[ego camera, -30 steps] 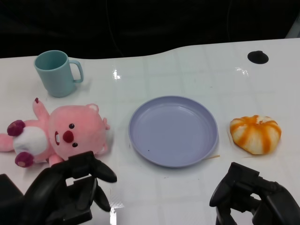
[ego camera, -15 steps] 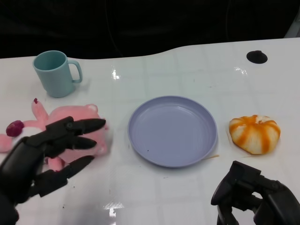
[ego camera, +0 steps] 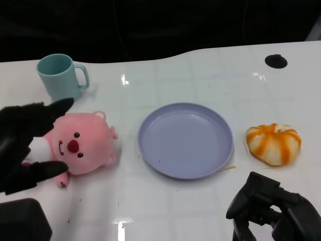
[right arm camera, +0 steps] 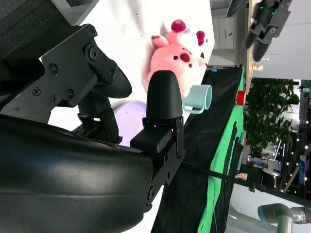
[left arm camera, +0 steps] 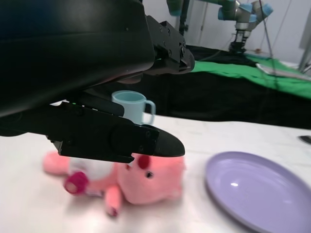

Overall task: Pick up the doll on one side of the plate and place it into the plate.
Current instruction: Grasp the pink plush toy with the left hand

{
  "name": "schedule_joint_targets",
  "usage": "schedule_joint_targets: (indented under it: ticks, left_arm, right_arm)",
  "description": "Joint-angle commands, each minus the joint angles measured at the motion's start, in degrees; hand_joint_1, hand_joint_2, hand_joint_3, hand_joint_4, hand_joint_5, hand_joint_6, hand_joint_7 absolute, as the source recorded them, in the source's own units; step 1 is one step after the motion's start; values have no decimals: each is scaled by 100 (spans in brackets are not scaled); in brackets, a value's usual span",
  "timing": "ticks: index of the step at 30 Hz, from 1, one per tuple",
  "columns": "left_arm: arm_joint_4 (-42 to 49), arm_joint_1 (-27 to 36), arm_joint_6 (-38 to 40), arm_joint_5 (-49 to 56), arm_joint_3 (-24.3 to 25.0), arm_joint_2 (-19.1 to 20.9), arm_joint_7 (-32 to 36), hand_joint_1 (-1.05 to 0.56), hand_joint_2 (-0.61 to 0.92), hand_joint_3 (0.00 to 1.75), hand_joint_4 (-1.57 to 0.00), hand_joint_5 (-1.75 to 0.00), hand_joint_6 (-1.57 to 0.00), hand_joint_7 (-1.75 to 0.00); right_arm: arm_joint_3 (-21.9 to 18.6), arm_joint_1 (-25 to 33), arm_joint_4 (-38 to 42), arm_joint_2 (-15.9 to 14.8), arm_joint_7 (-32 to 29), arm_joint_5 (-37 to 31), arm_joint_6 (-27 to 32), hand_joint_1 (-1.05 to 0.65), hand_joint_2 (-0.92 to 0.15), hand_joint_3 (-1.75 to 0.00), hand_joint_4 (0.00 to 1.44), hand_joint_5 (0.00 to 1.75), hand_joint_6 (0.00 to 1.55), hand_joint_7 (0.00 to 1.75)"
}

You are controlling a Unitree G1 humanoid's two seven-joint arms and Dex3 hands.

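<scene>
A pink plush doll (ego camera: 80, 145) with a red nose lies on the white table, left of the lilac plate (ego camera: 185, 139). My left hand (ego camera: 22, 143) hovers over the doll's body with fingers spread, covering its belly and legs; nothing is in its grasp. From the left wrist view, the doll (left arm camera: 141, 179) lies under my fingers (left arm camera: 121, 138), with the plate (left arm camera: 262, 191) beside it. My right hand (ego camera: 273, 211) rests at the near right edge, fingers curled in and holding nothing. In the right wrist view, the doll (right arm camera: 175, 58) is far off.
A teal mug (ego camera: 61, 78) stands behind the doll. An orange-and-white striped plush (ego camera: 273, 143) lies right of the plate. A black disc (ego camera: 276, 61) sits at the far right. The table's dark back edge runs behind the mug.
My left hand has risen from the near edge and swung left and forward over the doll's body, its fingers spreading apart. The right hand has stayed put.
</scene>
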Motion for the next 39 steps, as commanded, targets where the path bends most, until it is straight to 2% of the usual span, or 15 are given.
schedule_joint_targets:
  ticks: [1, 6, 11, 25, 31, 37, 39]
  left_arm:
    - [158, -163, 132, 532, -67, 302, 44, -78, 91, 4, 0, -7, -10, -2]
    - [460, -373, 305, 1119, -307, 458, 33, -77, 89, 1, -2, -8, -13, -3]
    - [1162, -832, 489, 1653, -793, 567, -3, -77, 89, 0, -5, -11, -14, -2]
    - [3321, -2094, 326, 2003, -1970, 594, 244, -79, 91, 1, -7, -12, -16, -1]
    - [4987, -2992, 133, 2064, -2736, 302, 391, -73, 91, 0, -8, -10, -16, 0]
    - [6491, -3634, -76, 2048, -3312, -1, 717, -65, 92, 2, -13, -10, -19, -1]
    - [6940, -3768, -198, 1920, -3397, -141, 860, -48, 92, 2, -31, -9, -33, -3]
  right_arm:
    - [-50, 19, -10, -34, 7, 63, -54, 1, -49, -123, 63, 175, 56, 148]
    - [-43, 19, 0, -32, 15, 66, -72, 0, -51, -121, 64, 175, 56, 148]
    - [-28, 31, -49, -25, -26, 3, -29, -1, -50, -121, 64, 174, 57, 147]
    - [-9, 94, -100, -11, -29, 32, -11, -1, -49, -123, 64, 174, 58, 146]
    - [-24, 108, -127, -28, -24, 31, -2, -3, -48, -124, 64, 174, 58, 146]
    - [-15, 136, -187, -26, -37, 24, 49, -2, -48, -124, 64, 175, 58, 146]
    - [-10, 147, -201, -34, -38, 1, 21, -2, -48, -124, 64, 174, 58, 146]
